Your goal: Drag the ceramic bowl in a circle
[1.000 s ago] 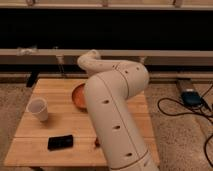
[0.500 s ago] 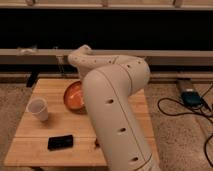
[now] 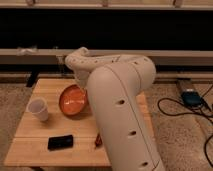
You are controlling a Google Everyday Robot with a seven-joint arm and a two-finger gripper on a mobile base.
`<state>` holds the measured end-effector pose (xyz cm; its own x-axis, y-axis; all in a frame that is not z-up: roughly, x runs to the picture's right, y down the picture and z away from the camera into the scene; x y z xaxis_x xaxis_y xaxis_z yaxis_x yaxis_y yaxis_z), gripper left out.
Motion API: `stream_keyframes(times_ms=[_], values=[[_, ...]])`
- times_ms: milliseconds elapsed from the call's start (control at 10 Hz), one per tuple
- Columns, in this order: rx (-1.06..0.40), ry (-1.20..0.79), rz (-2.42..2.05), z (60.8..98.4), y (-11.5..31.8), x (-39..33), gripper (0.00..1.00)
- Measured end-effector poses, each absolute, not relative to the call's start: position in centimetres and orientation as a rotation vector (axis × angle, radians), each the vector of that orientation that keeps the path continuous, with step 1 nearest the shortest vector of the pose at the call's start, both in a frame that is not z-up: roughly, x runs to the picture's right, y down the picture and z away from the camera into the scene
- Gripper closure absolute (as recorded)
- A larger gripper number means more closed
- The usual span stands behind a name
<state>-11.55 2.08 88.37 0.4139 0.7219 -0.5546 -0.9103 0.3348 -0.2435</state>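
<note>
The ceramic bowl (image 3: 73,100) is orange and glossy, and is held above the wooden table (image 3: 30,150) left of centre, its inside tipped toward the camera. Its right rim disappears behind my large white arm (image 3: 120,100), which reaches over the table from the front. My gripper is partly hidden behind the arm at that right rim. It is shut, and the bowl moves along with it.
A white cup (image 3: 38,109) stands left of the bowl. A black flat device (image 3: 60,142) lies near the front edge, with a small red item (image 3: 98,141) beside the arm. Cables and a blue box (image 3: 191,97) lie on the floor to the right.
The arm has swung left and toward the camera. The bowl has shifted with it, slightly left and nearer the front of the table.
</note>
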Motion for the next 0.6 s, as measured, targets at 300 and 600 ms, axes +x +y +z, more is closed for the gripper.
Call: stream_keyframes(times_ms=[300,600], values=[[-0.614,0.417,1.15,86.8,4.1,-8.5,1.0],[-0.636,0.466,1.182,85.7,5.8,-6.9,1.0]])
